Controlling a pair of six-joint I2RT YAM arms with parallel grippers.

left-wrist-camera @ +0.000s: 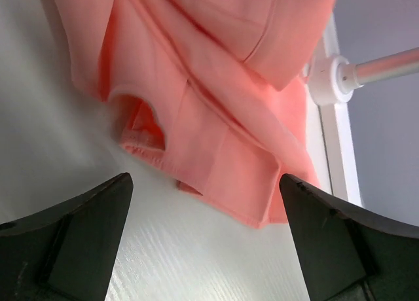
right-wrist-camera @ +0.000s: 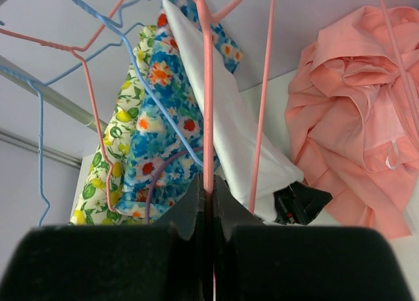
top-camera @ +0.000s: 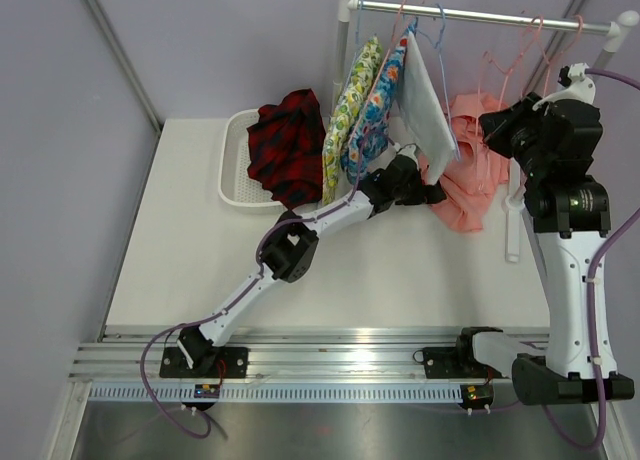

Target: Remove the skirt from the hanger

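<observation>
The salmon-pink skirt [top-camera: 470, 185] lies crumpled on the table under the right end of the rail, apart from the hanger wires. In the left wrist view its hem [left-wrist-camera: 216, 91] rests on the white table just beyond my fingertips. My left gripper [top-camera: 438, 192] [left-wrist-camera: 205, 178] sits low at the skirt's left edge, open, with only bare table between its jaws. My right gripper [right-wrist-camera: 208, 183] is up by the rail, shut on the straight wire of a pink hanger [right-wrist-camera: 208, 85] [top-camera: 510, 65]. The skirt [right-wrist-camera: 353, 118] shows below and to the left of it.
A metal rail [top-camera: 480, 18] on white posts carries floral skirts [top-camera: 365, 110], a white garment [top-camera: 425, 100] and several pink and blue wire hangers. A red plaid garment [top-camera: 285, 145] lies in a white basket [top-camera: 233, 160] at the back left. The rail's foot [left-wrist-camera: 334, 78] stands beside the skirt.
</observation>
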